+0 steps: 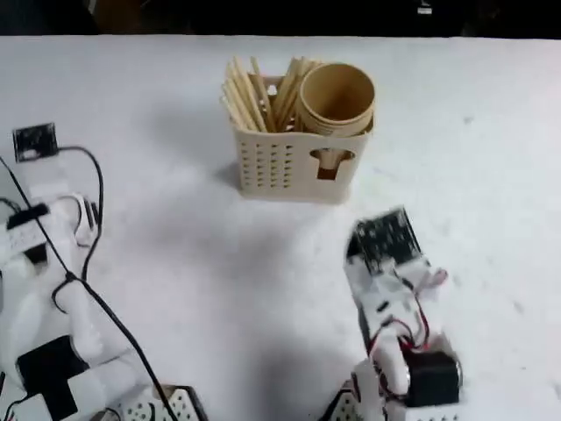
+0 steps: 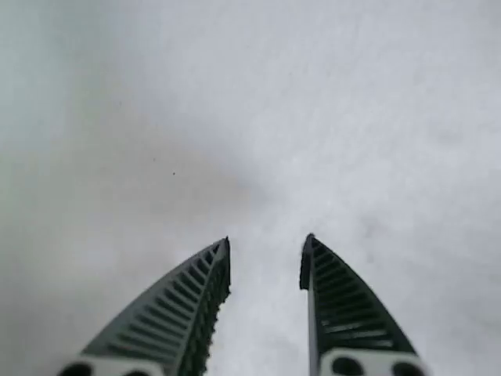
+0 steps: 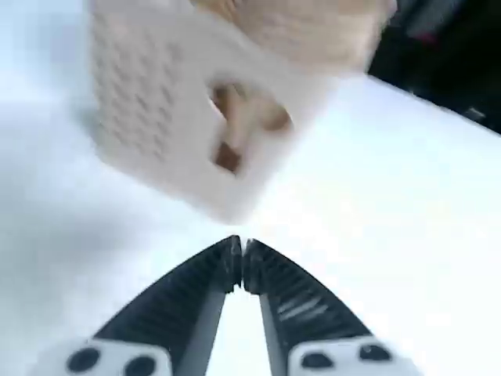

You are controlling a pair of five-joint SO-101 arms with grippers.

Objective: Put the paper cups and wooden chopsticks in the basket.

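Your white table (image 1: pixel 219 289) holds the basket (image 1: pixel 280 167) at its far middle, paper cups (image 1: pixel 337 96) in its right side, wooden chopsticks (image 1: pixel 259 96) in its left. Just near of it, your right gripper (image 3: pixel 241 262) is closed on nothing. Your left gripper (image 2: pixel 266 251) hangs open above the tabletop. The room beyond (image 1: pixel 263 16) is dark.

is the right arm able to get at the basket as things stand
Probably yes: the basket sits straight ahead of the right arm's shut jaws, with just bare table between them.
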